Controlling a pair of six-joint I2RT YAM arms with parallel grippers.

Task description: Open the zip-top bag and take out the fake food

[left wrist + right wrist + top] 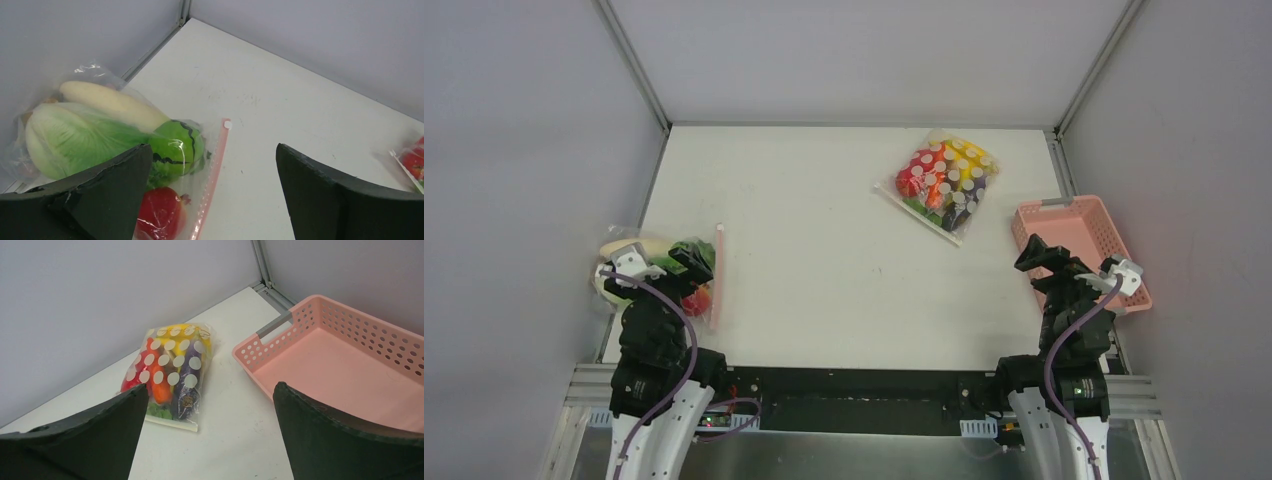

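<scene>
The zip-top bag (pixel 212 165) lies at the table's left edge, its pink-red zip strip (pixel 719 272) facing the table's middle. Inside it sits the fake food (pixel 172 145): a long white radish (pixel 112 102), pale green lettuce (pixel 75 137), a striped green round fruit and a red apple (pixel 160 215). My left gripper (pixel 674 258) hovers over the bag, open, with nothing between its fingers (pixel 330 200); the left gripper (pixel 212 192) in its own wrist view frames the strip. My right gripper (pixel 1054 258) is open and holds nothing, by the right edge; the right gripper (pixel 210 432) looks at the white-dotted bag and the pink basket.
A white-dotted clear bag (pixel 944 182) of red, orange, yellow and purple items lies at the far right; the white-dotted bag (pixel 172 372) also shows ahead of the right wrist. A pink perforated basket (pixel 1084 225) stands at the right edge. Grey walls enclose the table.
</scene>
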